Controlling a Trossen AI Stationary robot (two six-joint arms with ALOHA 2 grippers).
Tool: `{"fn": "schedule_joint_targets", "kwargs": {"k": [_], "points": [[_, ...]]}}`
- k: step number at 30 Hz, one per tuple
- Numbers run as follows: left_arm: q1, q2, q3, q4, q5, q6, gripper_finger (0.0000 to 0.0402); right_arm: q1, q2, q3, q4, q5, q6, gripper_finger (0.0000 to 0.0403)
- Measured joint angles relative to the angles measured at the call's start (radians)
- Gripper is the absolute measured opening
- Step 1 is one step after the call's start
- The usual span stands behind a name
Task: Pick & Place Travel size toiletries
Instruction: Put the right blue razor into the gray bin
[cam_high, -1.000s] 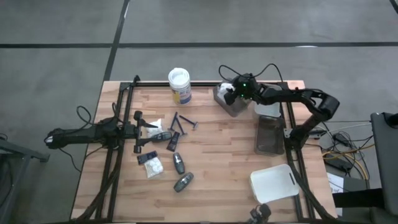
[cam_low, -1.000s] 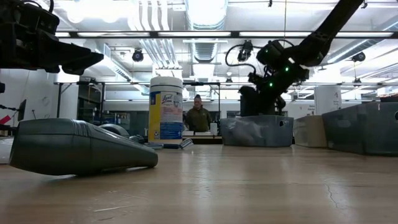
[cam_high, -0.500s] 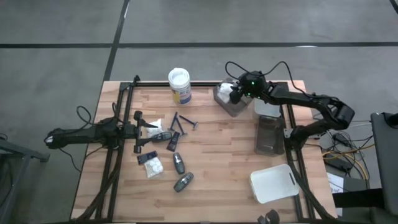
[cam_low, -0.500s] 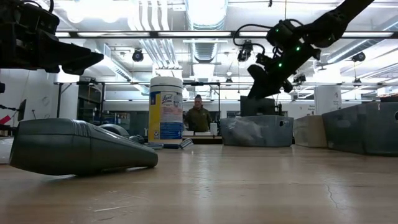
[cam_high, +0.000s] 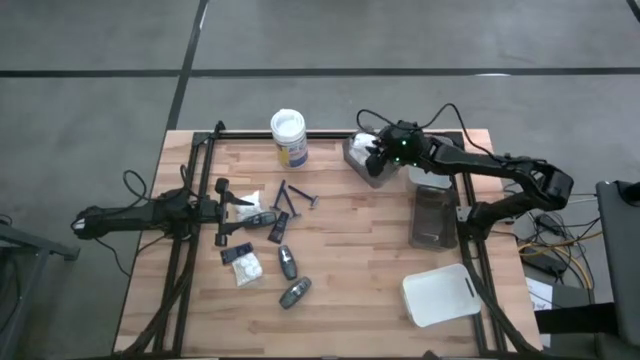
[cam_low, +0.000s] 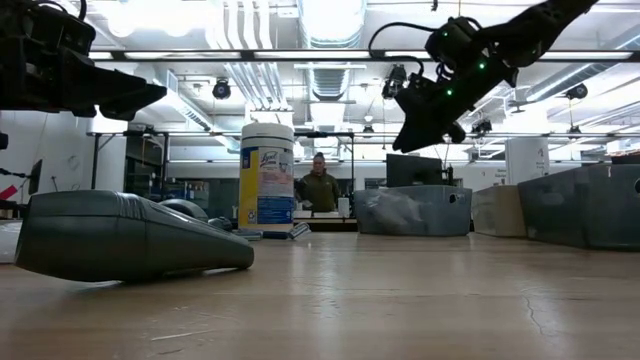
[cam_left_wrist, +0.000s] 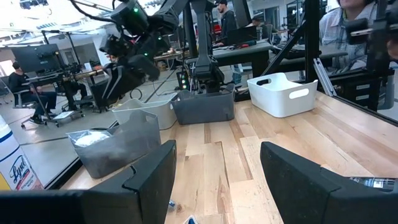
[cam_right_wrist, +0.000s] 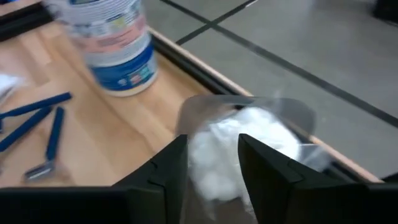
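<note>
Travel size toiletries lie loose on the wooden table at centre left: white packets (cam_high: 243, 265), dark oval bottles (cam_high: 288, 261) (cam_high: 295, 292) and blue razors (cam_high: 296, 197). One dark bottle (cam_low: 130, 235) fills the low view's foreground. More white packets (cam_right_wrist: 239, 146) lie in a grey tray (cam_high: 376, 178) at the far edge. My right gripper (cam_right_wrist: 212, 180) hangs open and empty above that tray (cam_low: 415, 212). My left gripper (cam_left_wrist: 217, 180) waits at the table's left, level and open, beside the loose items.
A white-lidded jar (cam_high: 288, 137) stands at the far edge, left of the tray. A dark tray (cam_high: 433, 217), a pale tray (cam_high: 430, 175) and a white bin (cam_high: 437, 295) line the right side. People sit beyond the table (cam_left_wrist: 348, 25).
My right gripper has risen from just over the grey tray to well above it, its fingers still pointing slantwise down. The packets in the tray have stayed put.
</note>
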Motion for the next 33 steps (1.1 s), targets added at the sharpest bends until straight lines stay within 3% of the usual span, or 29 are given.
{"fn": "schedule_joint_targets", "kwargs": {"k": [12,24,29,33], "points": [[0.0,0.0,0.0,0.0,0.0,0.0,0.0239,0.197,0.088,0.034,0.134,0.0,-0.001,0.0089],[0.0,0.0,0.0,0.0,0.0,0.0,0.0239,0.369,0.353,0.292,0.065,0.0,-0.128,0.0051],[0.0,0.0,0.0,0.0,0.0,0.0,0.0239,0.388,0.474,0.407,0.062,0.001,-0.152,0.0055],[0.0,0.0,0.0,0.0,0.0,0.0,0.0239,0.387,0.552,0.49,-0.003,0.001,-0.176,0.0083]]}}
